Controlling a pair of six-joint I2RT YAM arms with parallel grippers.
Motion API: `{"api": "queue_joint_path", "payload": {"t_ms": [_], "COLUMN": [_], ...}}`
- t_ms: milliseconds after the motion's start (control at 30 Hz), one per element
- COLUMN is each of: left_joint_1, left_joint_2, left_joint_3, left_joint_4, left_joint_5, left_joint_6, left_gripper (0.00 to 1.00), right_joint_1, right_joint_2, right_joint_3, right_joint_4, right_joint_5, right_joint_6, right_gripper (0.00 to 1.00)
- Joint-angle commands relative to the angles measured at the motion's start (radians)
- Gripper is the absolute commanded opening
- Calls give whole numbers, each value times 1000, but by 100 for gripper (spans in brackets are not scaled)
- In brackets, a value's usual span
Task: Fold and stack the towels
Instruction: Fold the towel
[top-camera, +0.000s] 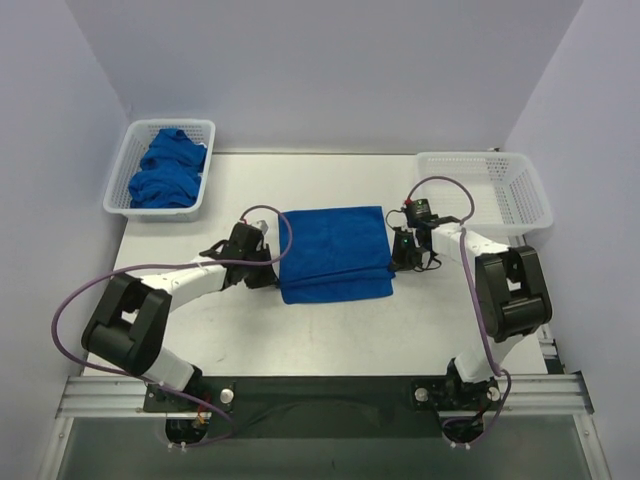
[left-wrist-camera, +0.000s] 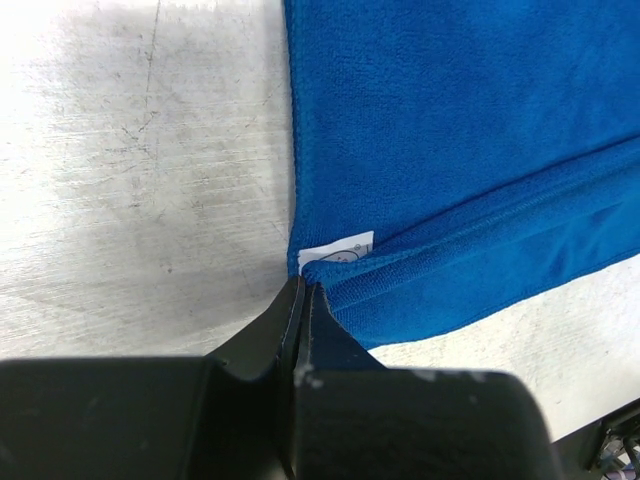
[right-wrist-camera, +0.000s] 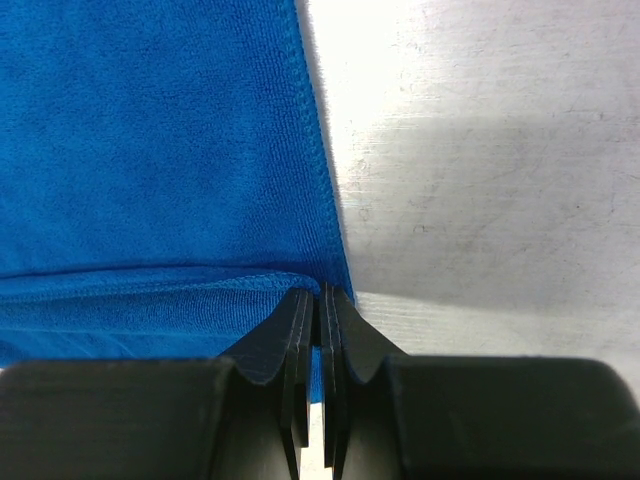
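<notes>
A blue towel (top-camera: 335, 252) lies on the table, partly folded, with an upper layer lying short of its near edge. My left gripper (top-camera: 272, 268) is shut on the fold at the towel's left edge; in the left wrist view (left-wrist-camera: 303, 285) its tips pinch the blue cloth (left-wrist-camera: 450, 150) just below a white label (left-wrist-camera: 338, 248). My right gripper (top-camera: 400, 252) is shut on the fold at the right edge; in the right wrist view (right-wrist-camera: 320, 292) the blue cloth (right-wrist-camera: 150, 150) sits between its tips. Both grippers are low at the table.
A white basket (top-camera: 118, 185) at the back left holds several crumpled blue towels (top-camera: 168, 168). A second white basket (top-camera: 487, 190) stands at the back right with nothing in it. Purple and grey walls close in the table.
</notes>
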Motion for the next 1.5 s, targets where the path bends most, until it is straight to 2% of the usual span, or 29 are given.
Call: {"api": "queue_joint_path", "payload": {"t_ms": [0, 433, 633, 833, 1100, 1467], "left_joint_1": [4, 5, 4, 5, -10, -24], "left_joint_2": [-57, -151, -192, -185, -54, -59], "left_joint_3": [24, 188, 186, 98, 20, -28], "left_joint_4": [-36, -200, -243, -203, -124, -104], "left_joint_5": [-62, -89, -68, -43, -14, -14], "left_joint_6": [37, 97, 97, 85, 82, 71], "left_gripper": [0, 0, 0, 0, 0, 0], "right_joint_1": [-16, -16, -17, -16, -11, -10], "right_joint_2": [-69, -256, -315, -255, -149, -111], "right_joint_3": [0, 29, -2, -69, -127, -160], "right_joint_4": [-30, -96, -119, -110, -47, -42], "right_joint_5": [55, 76, 52, 58, 35, 37], "right_joint_6": [4, 21, 32, 53, 76, 69], "right_gripper": [0, 0, 0, 0, 0, 0]}}
